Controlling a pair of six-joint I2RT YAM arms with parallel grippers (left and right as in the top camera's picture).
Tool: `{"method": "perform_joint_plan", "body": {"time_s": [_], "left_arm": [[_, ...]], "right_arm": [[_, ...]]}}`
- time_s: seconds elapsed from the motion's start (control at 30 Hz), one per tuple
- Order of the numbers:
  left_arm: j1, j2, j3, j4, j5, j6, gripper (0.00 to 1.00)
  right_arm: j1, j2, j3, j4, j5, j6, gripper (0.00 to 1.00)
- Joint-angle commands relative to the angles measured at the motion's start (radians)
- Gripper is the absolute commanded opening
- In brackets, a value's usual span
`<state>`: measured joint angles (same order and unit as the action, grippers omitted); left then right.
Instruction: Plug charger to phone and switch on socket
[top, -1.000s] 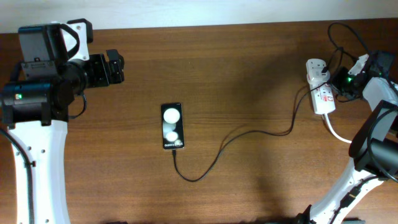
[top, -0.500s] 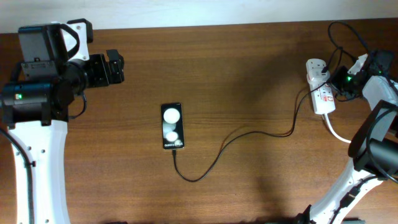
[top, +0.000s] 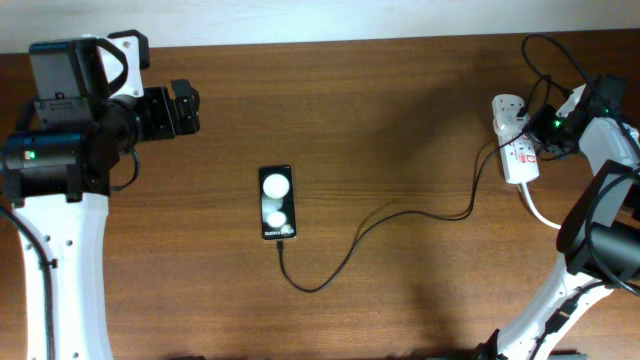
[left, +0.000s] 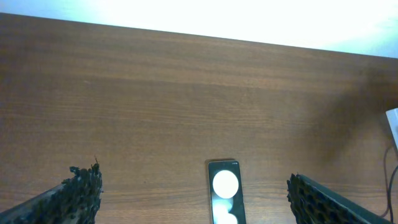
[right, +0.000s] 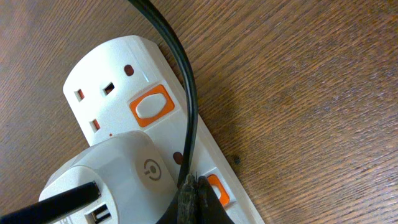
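Observation:
The black phone (top: 277, 202) lies in the middle of the table, two white round shapes on its screen; it also shows in the left wrist view (left: 224, 194). The thin black charger cable (top: 390, 215) runs from the phone's near end to the white adapter (right: 115, 177) on the white socket strip (top: 513, 138) at the far right. My right gripper (right: 194, 186) is shut, its tips pressed at the strip's orange switch (right: 217, 188), against the cable (right: 180, 74). My left gripper (top: 185, 108) is open and empty, far left of the phone.
A thick white cord (top: 540, 212) leaves the strip toward the right front. A second orange switch (right: 151, 106) and an unused outlet sit at the strip's far end. More black wires loop behind the strip at the table's back right edge.
My right gripper has stayed in place by the strip. The left arm, phone and cable have not moved.

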<state>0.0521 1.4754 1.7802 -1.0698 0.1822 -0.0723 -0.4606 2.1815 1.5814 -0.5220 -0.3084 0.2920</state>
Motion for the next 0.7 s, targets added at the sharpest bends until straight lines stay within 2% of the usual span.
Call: {"method": "perform_joint_plan", "body": {"time_s": [0.0, 0.5, 0.67], "left_arm": [[0.003, -0.006, 0.006, 0.002, -0.007, 0.005, 0.99], [0.003, -0.006, 0.006, 0.001, -0.007, 0.005, 0.99], [0.003, -0.006, 0.006, 0.001, -0.007, 0.005, 0.99]], "right_arm": [[0.107, 0.036, -0.034, -0.05, -0.129, 0.005, 0.04], [0.138, 0.037, -0.034, -0.071, -0.122, 0.042, 0.04], [0.073, 0.031, 0.0, -0.085, -0.008, 0.084, 0.04]]}}
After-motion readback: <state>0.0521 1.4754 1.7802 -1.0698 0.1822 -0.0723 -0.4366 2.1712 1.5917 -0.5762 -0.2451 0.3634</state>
